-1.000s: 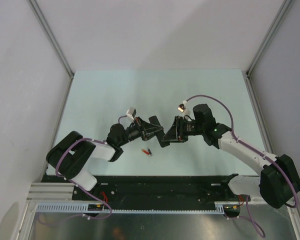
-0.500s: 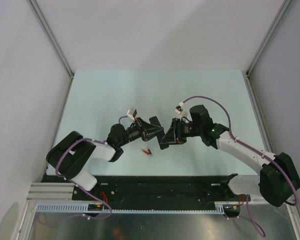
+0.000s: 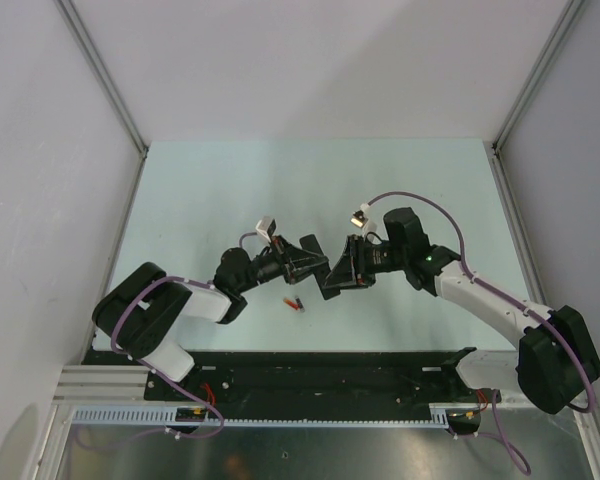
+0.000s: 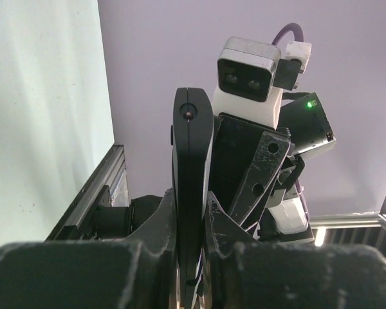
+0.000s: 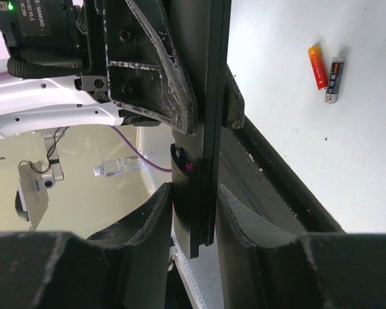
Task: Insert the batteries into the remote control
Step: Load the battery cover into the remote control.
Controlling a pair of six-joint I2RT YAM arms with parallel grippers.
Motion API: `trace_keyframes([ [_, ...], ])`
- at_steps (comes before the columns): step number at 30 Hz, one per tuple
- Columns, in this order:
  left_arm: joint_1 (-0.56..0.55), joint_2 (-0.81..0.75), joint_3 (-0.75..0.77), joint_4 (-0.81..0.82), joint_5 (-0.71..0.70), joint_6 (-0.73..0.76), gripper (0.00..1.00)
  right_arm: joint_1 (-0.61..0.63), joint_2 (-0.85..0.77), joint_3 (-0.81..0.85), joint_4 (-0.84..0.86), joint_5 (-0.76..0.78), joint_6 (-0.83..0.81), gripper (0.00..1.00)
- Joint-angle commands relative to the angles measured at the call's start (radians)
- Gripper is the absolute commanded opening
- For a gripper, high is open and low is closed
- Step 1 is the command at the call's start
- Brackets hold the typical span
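The remote control (image 3: 327,268) is a slim black bar held in mid-air between the two arms, above the table's middle. My left gripper (image 3: 313,262) is shut on one end of it; the bar stands edge-on between its jaws in the left wrist view (image 4: 192,148). My right gripper (image 3: 338,274) is part open around the other end, seen in the right wrist view (image 5: 202,116). Two batteries lie side by side on the table (image 3: 296,303): a red-orange one (image 5: 317,66) and a darker one (image 5: 333,80).
The pale green table (image 3: 200,200) is bounded by white walls on the left, back and right. A black rail (image 3: 310,375) runs along the near edge by the arm bases. The right wrist camera (image 4: 251,71) faces the left wrist camera closely.
My right gripper stayed almost still at the remote. The left arm and the batteries have not moved.
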Motion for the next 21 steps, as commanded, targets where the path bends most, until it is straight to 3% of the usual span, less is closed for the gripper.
trace_keyframes([
  [1, 0.012, -0.046, 0.021, 0.421, 0.084, -0.049, 0.0, -0.013, 0.003, 0.016, -0.009, -0.039, -0.026, 0.35],
  [21, 0.035, -0.116, -0.016, 0.421, 0.093, -0.044, 0.0, -0.019, -0.023, -0.05, 0.109, -0.115, 0.046, 0.36],
])
